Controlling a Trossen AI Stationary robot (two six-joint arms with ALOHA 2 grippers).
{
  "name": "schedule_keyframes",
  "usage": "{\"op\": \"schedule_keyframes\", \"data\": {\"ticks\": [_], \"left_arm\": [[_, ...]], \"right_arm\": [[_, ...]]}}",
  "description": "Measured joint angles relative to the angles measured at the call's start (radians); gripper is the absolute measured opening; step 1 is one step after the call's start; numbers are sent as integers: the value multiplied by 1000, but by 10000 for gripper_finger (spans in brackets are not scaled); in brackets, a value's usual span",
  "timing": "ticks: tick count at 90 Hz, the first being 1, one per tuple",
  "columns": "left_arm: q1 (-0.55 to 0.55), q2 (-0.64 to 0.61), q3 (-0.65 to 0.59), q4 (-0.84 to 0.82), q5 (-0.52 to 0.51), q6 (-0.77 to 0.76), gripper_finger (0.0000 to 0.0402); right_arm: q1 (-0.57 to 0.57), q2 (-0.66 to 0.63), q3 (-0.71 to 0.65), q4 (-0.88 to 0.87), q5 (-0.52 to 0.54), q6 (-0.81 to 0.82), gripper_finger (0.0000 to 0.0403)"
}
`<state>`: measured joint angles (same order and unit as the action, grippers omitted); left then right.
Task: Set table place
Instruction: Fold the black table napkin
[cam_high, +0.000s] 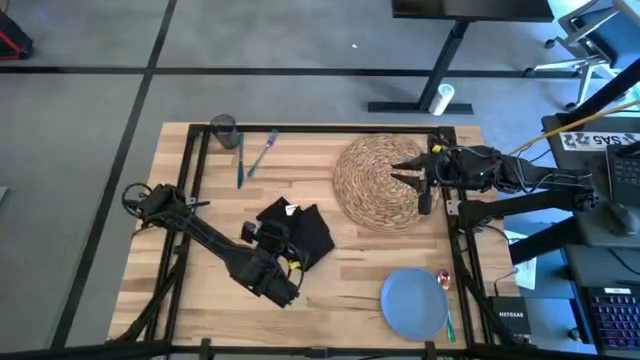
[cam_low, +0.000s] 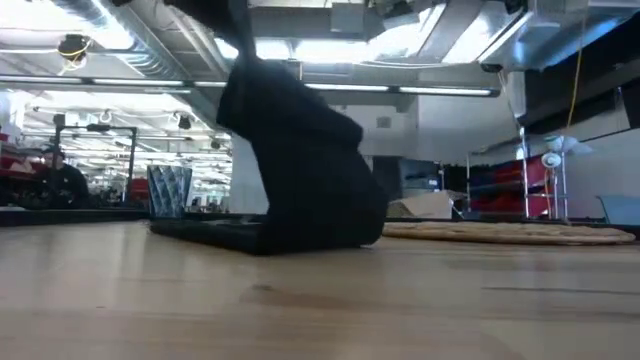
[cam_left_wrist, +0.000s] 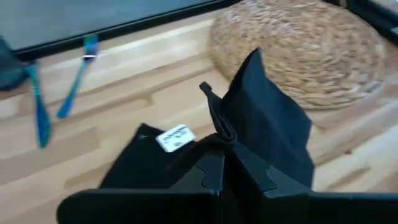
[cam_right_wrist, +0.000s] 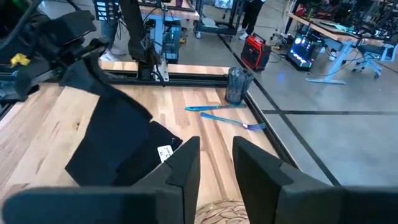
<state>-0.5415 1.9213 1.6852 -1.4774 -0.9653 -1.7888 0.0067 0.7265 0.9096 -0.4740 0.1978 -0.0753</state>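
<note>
My left gripper is shut on the black napkin at the table's middle. The napkin rises to the fingers, and its lower part with a white label lies on the wood. My right gripper stands open over the right part of the round woven placemat, with nothing between its fingers. The blue plate lies near the front right. A grey glass stands at the far left, with two teal pieces of cutlery beside it. Red and green cutlery lies right of the plate. My left gripper pinches a bunched fold of the napkin between its two fingers, coming from above and from the near left. The pinched part is lifted. The cloth hangs slack below the fingers, and its lower end rests on the table.
Black frame bars run along the table's left, far and right sides. The wood between napkin and plate is bare. Beyond the table the low view shows a room with a person far off.
</note>
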Motion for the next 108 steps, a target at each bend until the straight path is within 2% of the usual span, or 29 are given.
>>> {"op": "schedule_keyframes", "data": {"ticks": [13, 39, 65, 93, 108], "left_arm": [[0, 0, 0, -95, 35, -71, 0], [29, 3, -12, -92, 56, -70, 0], [67, 3, -110, -81, 73, -120, 0], [68, 5, -215, -74, 104, -249, 0], [68, 6, -268, -38, 121, -250, 0]], "right_arm": [[0, 0, 0, 0, 0, 18, 83], [0, 0, 0, 1, 0, 22, 83], [0, 0, 0, 2, 0, 22, 83], [0, 0, 0, 2, 0, 22, 83], [0, 0, 0, 2, 0, 22, 83]]}}
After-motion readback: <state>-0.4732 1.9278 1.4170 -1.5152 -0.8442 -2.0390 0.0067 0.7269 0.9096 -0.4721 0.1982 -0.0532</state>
